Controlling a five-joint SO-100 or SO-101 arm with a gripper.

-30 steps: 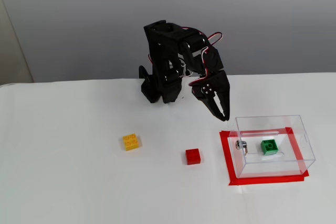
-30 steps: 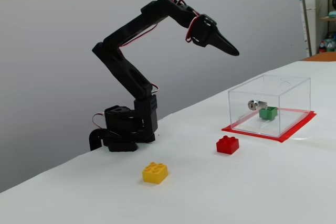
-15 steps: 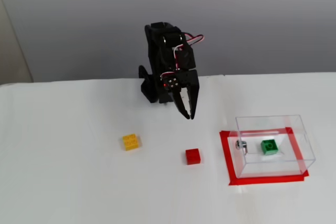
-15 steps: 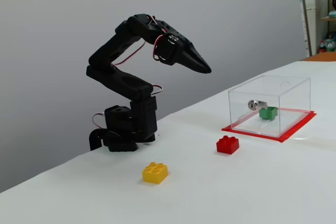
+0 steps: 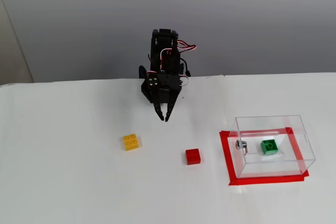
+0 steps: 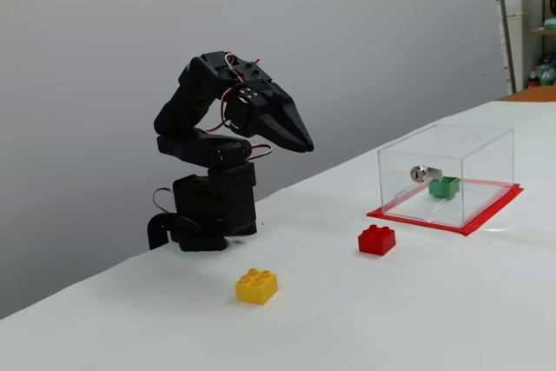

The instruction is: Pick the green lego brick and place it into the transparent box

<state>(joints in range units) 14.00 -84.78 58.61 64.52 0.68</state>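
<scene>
Green lego brick (image 5: 269, 147) lies inside the transparent box (image 5: 294, 129), near the small metal knob (image 5: 241, 145) on the box's left wall in a fixed view. The box stands on a red taped rectangle (image 5: 227, 156) on the white bench (image 5: 68, 182). The end effector (image 5: 164, 118) hangs above the bench close to the arm's base, fingers nearly together and holding nothing, well apart from the box. A yellow brick (image 5: 131, 141) and a red brick (image 5: 192, 156) sit on the bench
</scene>
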